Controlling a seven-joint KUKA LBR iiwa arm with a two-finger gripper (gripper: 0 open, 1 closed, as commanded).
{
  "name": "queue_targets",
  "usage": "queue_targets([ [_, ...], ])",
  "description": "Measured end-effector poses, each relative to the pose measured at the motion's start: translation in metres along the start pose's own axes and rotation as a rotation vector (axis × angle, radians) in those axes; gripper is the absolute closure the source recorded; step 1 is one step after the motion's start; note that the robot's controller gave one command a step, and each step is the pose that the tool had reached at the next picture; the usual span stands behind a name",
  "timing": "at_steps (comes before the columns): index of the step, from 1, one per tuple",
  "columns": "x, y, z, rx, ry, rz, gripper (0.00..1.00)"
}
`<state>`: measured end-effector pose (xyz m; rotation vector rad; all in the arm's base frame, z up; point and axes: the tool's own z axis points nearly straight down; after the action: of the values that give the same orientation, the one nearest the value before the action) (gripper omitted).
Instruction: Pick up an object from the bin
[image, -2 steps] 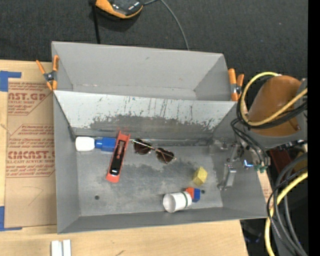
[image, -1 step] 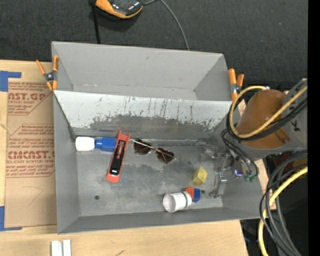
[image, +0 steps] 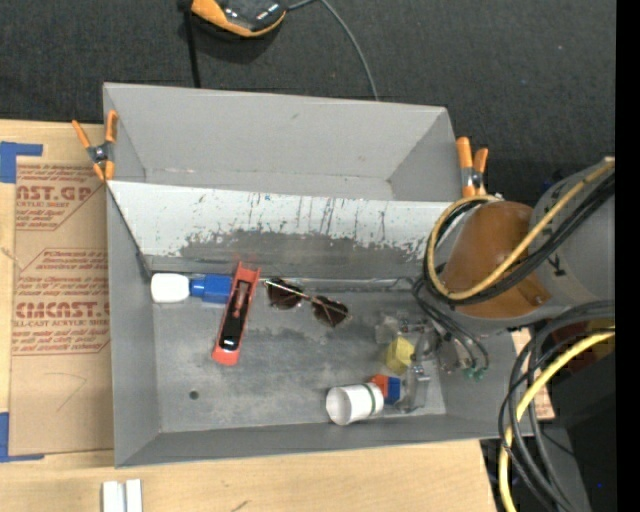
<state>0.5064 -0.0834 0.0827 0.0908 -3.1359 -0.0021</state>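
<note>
My gripper (image: 418, 370) is low in the bin's right front part. A small yellow block (image: 400, 353) lies right against its left side; whether it is gripped I cannot tell. Just in front and to the left lies a small bottle (image: 358, 400) on its side, with a white cap and a red and blue body, its body end touching the gripper. Brown sunglasses (image: 308, 302) rest further left, near the back wall.
A red and black flat cutter-like tool (image: 234, 314) lies tilted at the left middle. Behind it a blue bottle with a white cap (image: 190, 289) lies along the back wall. The arm with its orange cover and cables hangs over the bin's right side.
</note>
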Motion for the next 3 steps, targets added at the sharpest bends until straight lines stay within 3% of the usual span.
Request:
queue_targets([
  [2,0.007,0.017,0.011,0.004,-0.01,-0.203,0.0],
  [3,0.012,0.026,0.013,0.001,-0.008,-0.406,1.0],
])
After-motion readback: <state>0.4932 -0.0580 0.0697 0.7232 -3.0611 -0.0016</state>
